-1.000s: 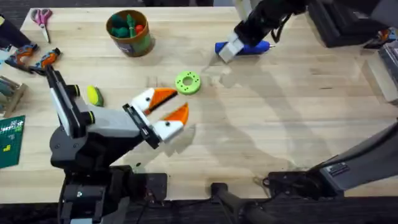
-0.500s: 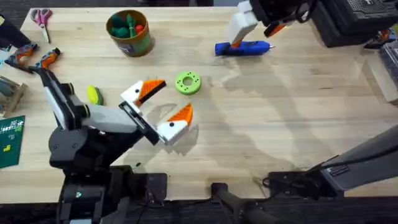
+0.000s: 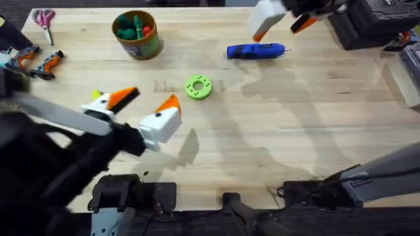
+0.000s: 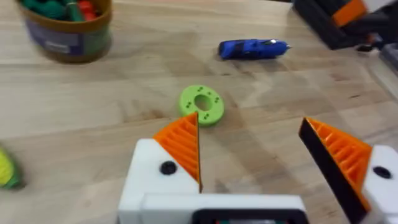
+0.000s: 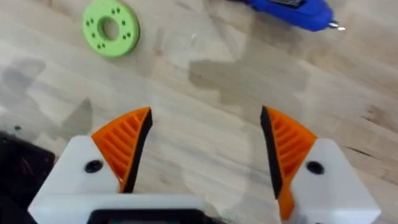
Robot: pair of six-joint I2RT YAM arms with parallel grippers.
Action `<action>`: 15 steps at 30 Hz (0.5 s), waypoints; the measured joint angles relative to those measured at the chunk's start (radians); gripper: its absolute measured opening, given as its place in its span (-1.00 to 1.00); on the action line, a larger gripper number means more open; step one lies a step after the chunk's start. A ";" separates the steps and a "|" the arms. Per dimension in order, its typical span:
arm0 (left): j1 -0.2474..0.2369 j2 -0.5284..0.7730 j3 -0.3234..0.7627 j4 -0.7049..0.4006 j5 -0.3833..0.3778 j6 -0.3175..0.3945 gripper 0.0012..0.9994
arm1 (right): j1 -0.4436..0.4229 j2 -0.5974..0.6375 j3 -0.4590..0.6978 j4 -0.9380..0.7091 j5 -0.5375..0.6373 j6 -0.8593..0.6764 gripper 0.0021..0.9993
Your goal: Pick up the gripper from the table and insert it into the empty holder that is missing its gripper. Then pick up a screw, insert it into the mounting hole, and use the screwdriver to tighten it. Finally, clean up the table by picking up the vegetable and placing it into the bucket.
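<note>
The blue screwdriver (image 3: 256,50) (image 4: 252,48) (image 5: 292,9) lies on the far side of the table. My right gripper (image 3: 282,18) (image 5: 205,146) hovers open just beyond it, holding nothing. Raised over the table's left half, my left gripper (image 3: 146,100) (image 4: 261,152) is open and empty, with orange tips on both fingers (image 4: 183,146). Beside it, the yellow-green vegetable (image 3: 96,96) (image 4: 6,171) peeks out, partly hidden by the arm. The bucket (image 3: 136,36) (image 4: 65,28) stands at the far left with toy items inside. The loose gripper, an empty holder and the screw are out of view.
A green ring-shaped disc (image 3: 198,86) (image 4: 202,104) (image 5: 111,28) lies mid-table. Scissors (image 3: 44,18) and orange-handled pliers (image 3: 39,62) sit at the far left edge. Dark equipment (image 3: 374,23) fills the far right corner.
My left arm has risen toward the camera and swung left, its jaws opening wider. The right gripper has lifted away from the screwdriver toward the far edge.
</note>
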 joint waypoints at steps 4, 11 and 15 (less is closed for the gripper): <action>0.000 0.132 0.172 -0.172 -0.106 0.012 0.97 | -0.051 -0.074 0.000 0.001 0.017 0.004 0.99; 0.000 0.378 0.433 -0.431 -0.316 0.019 0.97 | -0.153 -0.158 0.006 -0.036 0.072 0.005 0.99; 0.000 0.531 0.559 -0.510 -0.404 0.021 0.97 | -0.185 -0.167 0.006 -0.038 0.081 0.005 0.99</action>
